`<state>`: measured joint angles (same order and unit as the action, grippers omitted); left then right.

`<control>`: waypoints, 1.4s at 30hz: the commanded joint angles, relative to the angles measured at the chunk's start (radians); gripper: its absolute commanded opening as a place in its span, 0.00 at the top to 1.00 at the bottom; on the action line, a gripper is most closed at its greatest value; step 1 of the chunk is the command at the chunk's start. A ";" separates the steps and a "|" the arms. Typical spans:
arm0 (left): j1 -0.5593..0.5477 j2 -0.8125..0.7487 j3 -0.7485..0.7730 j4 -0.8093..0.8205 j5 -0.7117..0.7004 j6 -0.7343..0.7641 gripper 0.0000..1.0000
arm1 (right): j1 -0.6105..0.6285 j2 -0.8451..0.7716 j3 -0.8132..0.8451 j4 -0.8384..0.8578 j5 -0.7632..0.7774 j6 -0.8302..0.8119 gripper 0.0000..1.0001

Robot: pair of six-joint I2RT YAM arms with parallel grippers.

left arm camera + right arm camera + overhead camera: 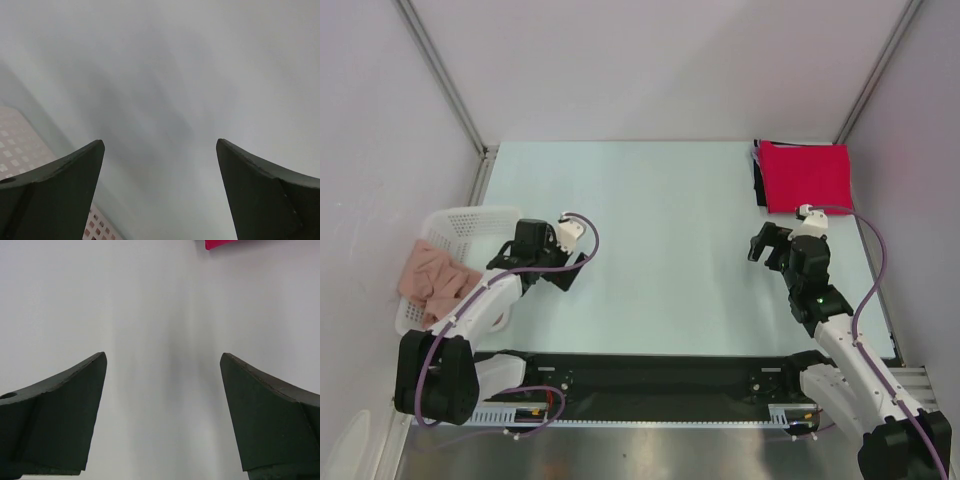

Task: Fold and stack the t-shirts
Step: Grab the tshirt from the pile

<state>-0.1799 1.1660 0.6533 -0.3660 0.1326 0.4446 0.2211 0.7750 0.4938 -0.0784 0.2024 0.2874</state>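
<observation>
Folded t-shirts lie stacked at the table's far right corner: a bright red one on top, with the edge of a black one showing beneath it. A corner of the red shirt shows at the top of the right wrist view. A crumpled dusty-pink t-shirt hangs out of the white basket on the left. My left gripper hovers open beside the basket, holding nothing. My right gripper is open over bare table, a little in front of the stack.
The white lattice basket sits at the table's left edge, close to my left arm. Grey walls with metal corner posts enclose the table on three sides. A black rail with both arm bases runs along the near edge.
</observation>
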 commanded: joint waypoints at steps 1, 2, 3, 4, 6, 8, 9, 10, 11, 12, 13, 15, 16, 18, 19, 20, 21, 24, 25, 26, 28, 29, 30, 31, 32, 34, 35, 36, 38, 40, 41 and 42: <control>0.010 0.009 0.017 0.027 -0.010 -0.018 0.00 | 0.006 -0.002 0.008 0.043 0.026 -0.010 0.00; 0.008 0.011 0.020 0.025 0.002 -0.018 0.00 | 0.006 -0.002 0.008 0.045 0.025 -0.011 0.00; 0.008 0.015 0.029 0.010 0.013 -0.012 0.00 | 0.006 0.000 0.008 0.048 0.026 -0.011 0.00; 0.008 0.014 0.037 0.000 0.027 -0.006 0.00 | 0.006 0.000 0.008 0.046 0.025 -0.010 0.00; 0.008 0.001 0.084 -0.057 0.029 0.012 0.00 | 0.007 -0.002 0.011 0.048 0.022 -0.013 0.00; 0.008 -0.038 0.133 -0.099 -0.046 0.014 0.00 | 0.008 -0.003 0.014 0.040 0.020 -0.014 0.00; 0.008 -0.057 0.190 -0.141 -0.066 0.022 0.00 | 0.007 -0.002 0.020 0.037 0.020 -0.016 0.00; 0.010 -0.072 0.219 -0.163 -0.085 0.025 0.00 | 0.007 -0.002 0.022 0.034 0.015 -0.016 0.00; 0.016 -0.098 0.250 -0.206 -0.108 0.026 0.00 | 0.009 0.000 0.023 0.034 0.015 -0.017 0.00; 0.032 -0.098 0.300 -0.221 -0.129 0.037 0.00 | 0.009 0.000 0.026 0.031 0.014 -0.020 0.00; 0.099 -0.094 0.319 -0.232 -0.172 0.037 0.00 | 0.009 -0.002 0.029 0.029 0.012 -0.022 0.00; 0.205 -0.052 0.380 -0.258 -0.182 0.037 0.00 | 0.009 -0.005 0.034 0.017 0.014 -0.024 0.00; 0.321 -0.037 0.406 -0.272 -0.151 0.036 0.00 | 0.009 -0.008 0.035 0.016 0.015 -0.022 0.00; 0.487 0.006 0.478 -0.312 -0.052 0.036 0.00 | 0.012 -0.014 0.031 0.017 0.014 -0.022 0.00; 0.525 0.024 0.496 -0.321 -0.054 0.040 0.00 | 0.012 -0.014 0.028 0.019 0.014 -0.022 0.00; 0.555 0.044 0.505 -0.327 -0.089 0.055 0.00 | 0.012 -0.014 0.026 0.022 0.014 -0.019 0.00; 0.592 0.088 0.502 -0.326 -0.129 0.068 0.00 | 0.012 -0.011 0.028 0.023 0.011 -0.021 0.00; 0.649 0.150 0.471 -0.341 -0.231 0.117 0.09 | 0.014 -0.003 0.034 0.025 0.009 -0.025 0.00; 0.692 0.187 0.465 -0.355 -0.190 0.127 0.13 | 0.014 0.000 0.034 0.028 0.008 -0.025 0.00; 0.707 0.205 0.460 -0.388 -0.176 0.140 0.14 | 0.014 0.004 0.035 0.031 0.005 -0.027 0.00; 0.731 0.260 0.421 -0.393 -0.212 0.157 0.13 | 0.014 0.018 0.037 0.037 0.003 -0.027 0.00; 0.731 0.274 0.399 -0.366 -0.287 0.178 0.13 | 0.015 0.023 0.041 0.035 0.002 -0.028 0.00; 0.740 0.294 0.361 -0.343 -0.322 0.187 0.12 | 0.014 0.027 0.043 0.034 -0.001 -0.028 0.00; 0.743 0.322 0.347 -0.320 -0.358 0.186 0.13 | 0.017 0.029 0.045 0.032 0.000 -0.030 0.00; 0.746 0.337 0.336 -0.288 -0.422 0.187 0.14 | 0.015 0.029 0.046 0.031 -0.001 -0.030 0.00; 0.746 0.368 0.313 -0.278 -0.441 0.192 0.18 | 0.017 0.024 0.046 0.028 0.005 -0.031 0.00; 0.746 0.371 0.312 -0.289 -0.429 0.194 0.21 | 0.017 0.024 0.046 0.029 0.006 -0.033 0.00; 0.744 0.373 0.312 -0.295 -0.426 0.192 0.27 | 0.017 0.021 0.046 0.026 0.011 -0.033 0.00; 0.744 0.359 0.310 -0.298 -0.421 0.195 0.61 | 0.017 0.015 0.046 0.026 0.014 -0.034 0.00; 0.744 0.327 0.324 -0.294 -0.407 0.186 1.00 | 0.017 0.012 0.048 0.028 0.015 -0.036 0.00; 0.744 0.304 0.328 -0.298 -0.384 0.187 1.00 | 0.017 0.013 0.048 0.026 0.015 -0.037 0.00; 0.737 0.241 0.354 -0.306 -0.329 0.183 1.00 | 0.017 0.015 0.049 0.025 0.012 -0.037 0.00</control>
<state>0.5587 1.5284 0.9558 -0.6731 -0.2485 0.6285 0.2325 0.8040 0.4961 -0.0780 0.1986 0.2649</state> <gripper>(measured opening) 0.019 0.995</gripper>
